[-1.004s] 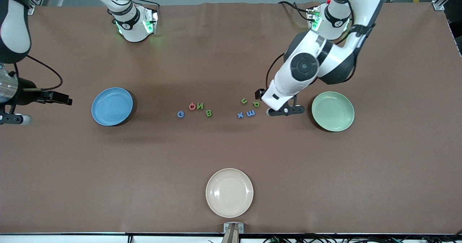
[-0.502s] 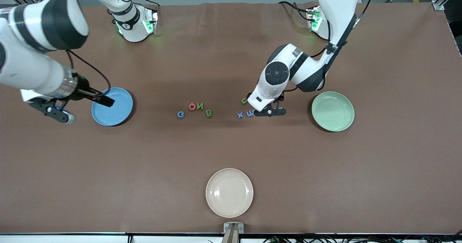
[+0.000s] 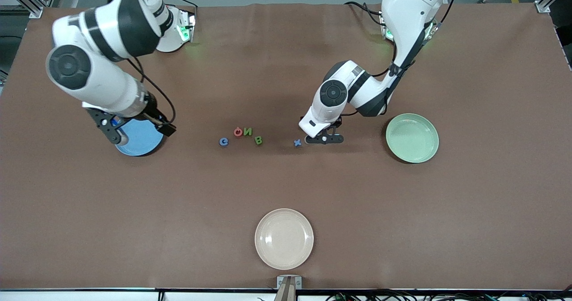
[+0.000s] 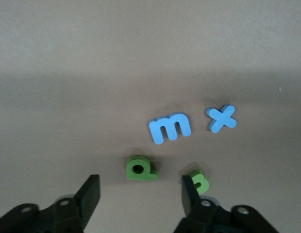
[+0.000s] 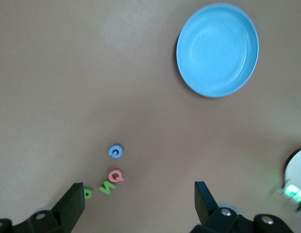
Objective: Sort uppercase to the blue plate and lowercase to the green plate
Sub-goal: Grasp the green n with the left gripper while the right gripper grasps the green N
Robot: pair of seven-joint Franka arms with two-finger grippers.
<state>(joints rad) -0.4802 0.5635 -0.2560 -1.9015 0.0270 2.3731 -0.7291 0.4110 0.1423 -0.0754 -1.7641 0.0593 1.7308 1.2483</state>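
Brown table (image 3: 402, 211): both grippers (image 4: 141, 194) (image 5: 139, 204) spread, left straddling p (image 4: 141, 168); cream plate (image 3: 284, 239) apart

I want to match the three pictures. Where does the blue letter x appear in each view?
Front view: the blue x lies on the table beside the left claw, toward the right arm's end.
Left wrist view: the blue x lies next to the blue m.
Right wrist view: not in it.
Shared landmark: the left claw, seen in the front and left wrist views.
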